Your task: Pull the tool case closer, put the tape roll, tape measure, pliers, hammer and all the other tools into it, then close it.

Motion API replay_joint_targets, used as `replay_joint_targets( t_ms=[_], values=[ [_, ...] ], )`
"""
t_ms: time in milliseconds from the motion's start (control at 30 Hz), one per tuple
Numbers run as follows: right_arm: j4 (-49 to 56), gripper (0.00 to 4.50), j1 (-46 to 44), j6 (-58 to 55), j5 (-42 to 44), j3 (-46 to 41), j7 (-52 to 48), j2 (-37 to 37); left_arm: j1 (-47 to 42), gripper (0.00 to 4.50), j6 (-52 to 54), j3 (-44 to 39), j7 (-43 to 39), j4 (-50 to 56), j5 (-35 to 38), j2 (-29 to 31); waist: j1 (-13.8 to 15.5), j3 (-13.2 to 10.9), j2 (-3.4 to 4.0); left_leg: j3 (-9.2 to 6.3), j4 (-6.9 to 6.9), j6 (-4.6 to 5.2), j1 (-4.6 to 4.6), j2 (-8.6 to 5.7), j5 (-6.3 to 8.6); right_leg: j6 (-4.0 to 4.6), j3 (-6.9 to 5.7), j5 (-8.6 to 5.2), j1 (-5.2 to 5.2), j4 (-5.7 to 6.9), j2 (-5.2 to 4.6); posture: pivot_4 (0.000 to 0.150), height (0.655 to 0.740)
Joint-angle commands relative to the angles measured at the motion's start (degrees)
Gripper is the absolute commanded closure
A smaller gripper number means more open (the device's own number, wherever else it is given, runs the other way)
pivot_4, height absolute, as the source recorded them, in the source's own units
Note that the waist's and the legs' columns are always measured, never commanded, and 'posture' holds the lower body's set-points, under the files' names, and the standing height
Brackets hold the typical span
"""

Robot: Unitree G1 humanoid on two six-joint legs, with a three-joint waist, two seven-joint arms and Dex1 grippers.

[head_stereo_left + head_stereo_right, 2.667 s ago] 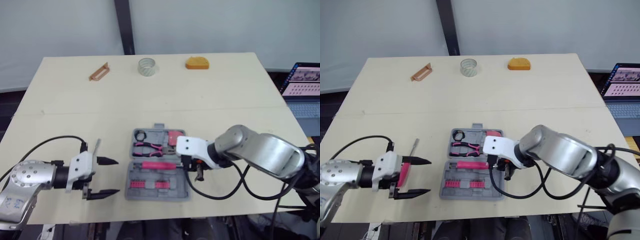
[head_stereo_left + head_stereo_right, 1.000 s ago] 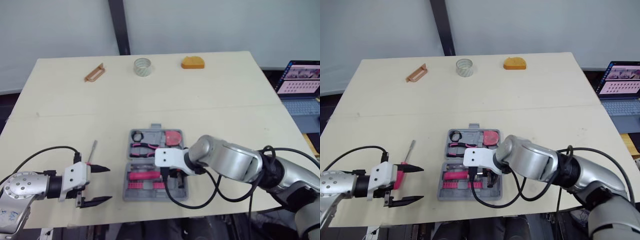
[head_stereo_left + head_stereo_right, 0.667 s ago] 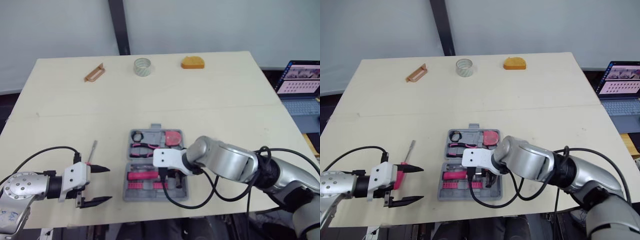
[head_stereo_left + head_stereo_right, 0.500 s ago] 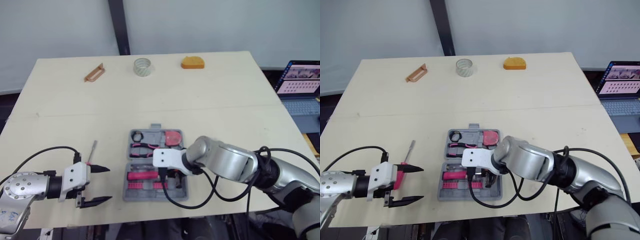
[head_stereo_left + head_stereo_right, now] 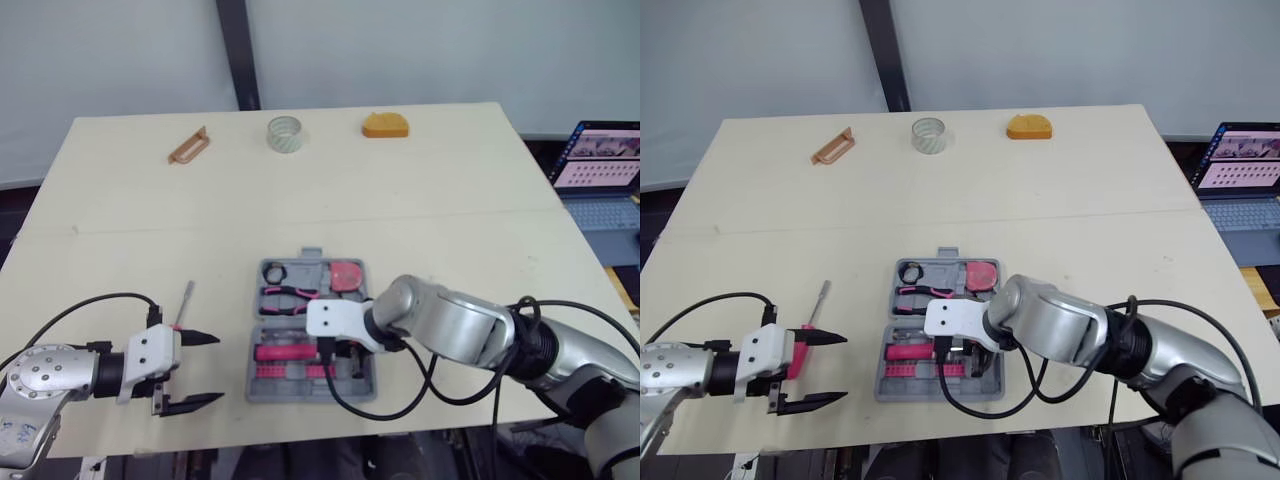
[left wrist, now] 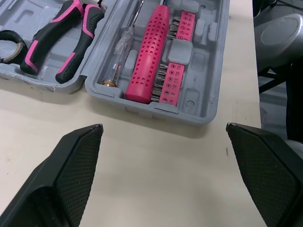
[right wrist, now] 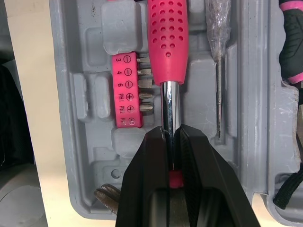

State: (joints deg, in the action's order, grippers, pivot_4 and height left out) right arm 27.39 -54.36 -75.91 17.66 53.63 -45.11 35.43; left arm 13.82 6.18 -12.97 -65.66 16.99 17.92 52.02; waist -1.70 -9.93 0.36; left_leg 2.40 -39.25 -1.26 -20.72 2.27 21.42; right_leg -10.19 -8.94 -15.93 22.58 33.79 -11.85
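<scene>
Right gripper (image 7: 172, 138) clamps the pink-handled tool (image 7: 165, 42), head hidden; left gripper (image 5: 216, 368) gapes, nine o'clock of case (image 6: 203, 80); the tool's shifted left and down into its slot.

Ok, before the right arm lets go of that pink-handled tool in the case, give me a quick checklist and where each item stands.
1. Pink-handled tool lying in its slot in the tool case: ok.
2. Right gripper free of the tool: not ok, jaws shut on its shaft.
3. Left gripper clear of the case: ok, jaws open, over the table to the case's left.
4. Case lid open: ok.
5. All tools packed: not ok; tape roll and a small screwdriver lie on the table.
</scene>
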Motion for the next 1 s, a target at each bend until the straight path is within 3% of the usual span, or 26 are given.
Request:
replay_joint_targets(
  t_ms=[33, 667, 767, 967, 1000],
  values=[
    [0.76, 4.47, 0.12, 0.96, -0.69, 0.04, 0.48, -0.44, 0.12, 0.00, -0.82, -1.50, 0.24, 0.19, 0.69, 0.03, -0.01, 0.00, 0.00, 0.00, 0.00, 0.00, 0.00, 0.00, 0.00, 0.00, 0.00, 0.00, 0.00, 0.00, 0.00, 0.150, 0.7400],
    [-0.59, 4.47, 0.89, 3.41, -2.56, 0.84, -0.37, -0.24, -0.40, 0.00, -0.17, -1.33, 0.72, 0.48, 0.82, 0.22, -0.01, 0.00, 0.00, 0.00, 0.00, 0.00, 0.01, 0.00, 0.00, 0.00, 0.00, 0.00, 0.00, 0.01, 0.00, 0.150, 0.7400],
    [-0.23, 3.26, 0.80, 3.39, -2.41, 0.75, -0.53, -0.10, -0.56, 0.00, -0.02, -1.21, 0.78, 0.40, 0.82, 0.20, -0.01, 0.01, -0.01, 0.00, 0.00, 0.00, 0.01, 0.00, 0.00, 0.00, 0.00, 0.00, 0.00, 0.01, 0.00, 0.150, 0.7400],
    [3.87, 0.24, 0.21, 1.80, -0.43, -2.06, -1.90, 2.34, -0.12, 0.00, 1.48, -1.87, 1.68, 1.78, 1.96, -0.38, 0.03, 0.01, -0.02, 0.00, 0.00, 0.00, 0.01, 0.00, 0.00, 0.00, 0.00, 0.00, 0.00, 0.01, 0.00, 0.150, 0.7400],
    [4.83, 0.05, 0.05, 1.45, 0.17, -3.02, -2.32, 2.86, 0.12, 0.00, 1.77, -1.99, 1.84, 2.18, 2.16, -0.44, 0.03, 0.01, -0.02, 0.00, 0.00, 0.00, 0.01, 0.00, 0.00, 0.00, 0.00, 0.00, 0.00, 0.01, 0.00, 0.150, 0.7400]
  ],
)
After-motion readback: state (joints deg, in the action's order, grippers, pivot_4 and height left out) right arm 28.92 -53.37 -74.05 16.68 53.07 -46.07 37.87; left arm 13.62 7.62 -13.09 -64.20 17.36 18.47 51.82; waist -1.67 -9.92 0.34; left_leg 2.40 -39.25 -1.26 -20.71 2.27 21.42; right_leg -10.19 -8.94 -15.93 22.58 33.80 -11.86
